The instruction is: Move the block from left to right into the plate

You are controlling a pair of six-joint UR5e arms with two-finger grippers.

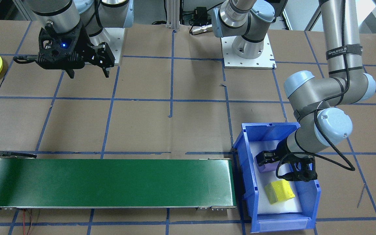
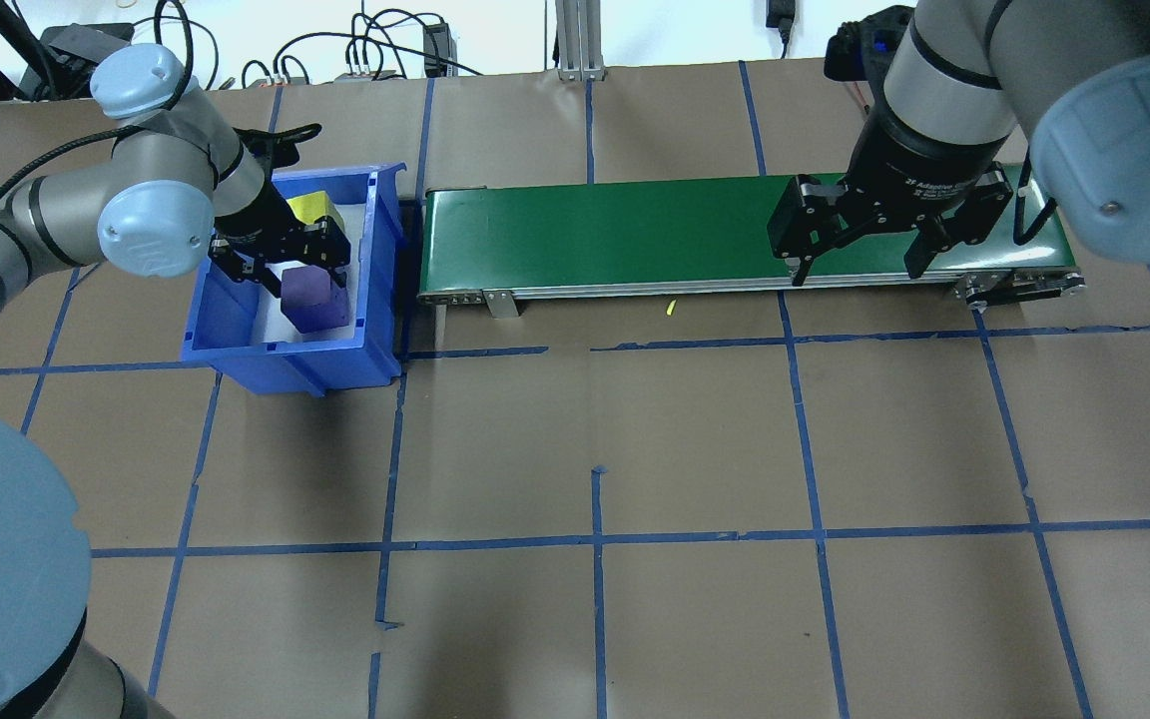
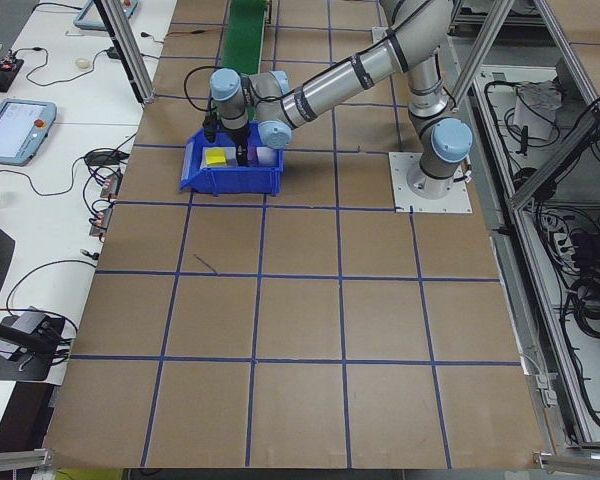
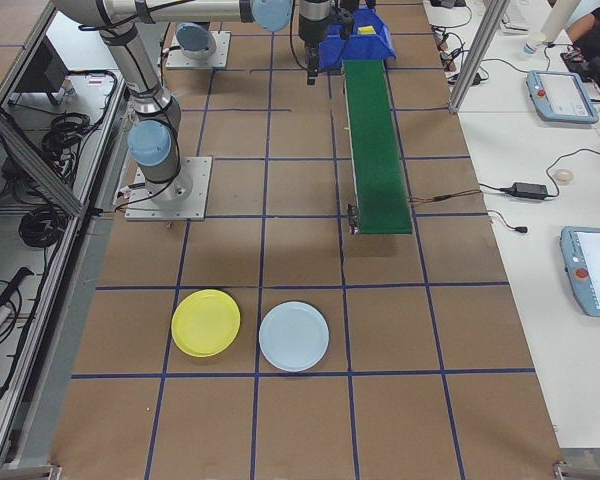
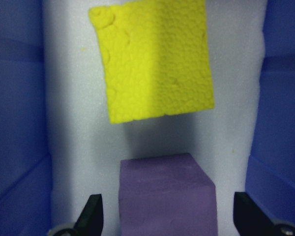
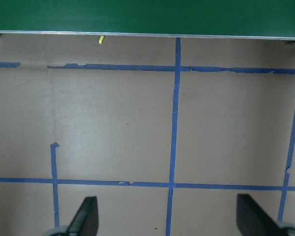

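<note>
1. Here, the left gripper's (image 5: pixel 164 216) fingers (image 5: pixel 92 216) are spread, straddling the purple block (image 5: pixel 167 194) inside the bin (image 2: pixel 375 250), apparently not touching.
2. The yellow block (image 5: pixel 157 59) lies just beyond.
3. The right gripper (image 2: pixel 860 270), fingers spread, hangs far from the bin.

Purple block (image 5: pixel 167 194) btwn open fingertips (image 5: pixel 92 212), yellow block (image 5: pixel 155 61) beyond

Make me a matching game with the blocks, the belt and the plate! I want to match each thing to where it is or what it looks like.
Things:
1. purple block
2. yellow block
3. conveyor belt
4. yellow plate

Descriptions:
A. long and green, next to the blue bin
B. on the table beside a pale blue plate
C. between the open fingers of the left gripper
D. in the bin, no gripper around it

Pairs: 1-C, 2-D, 3-A, 4-B
</note>
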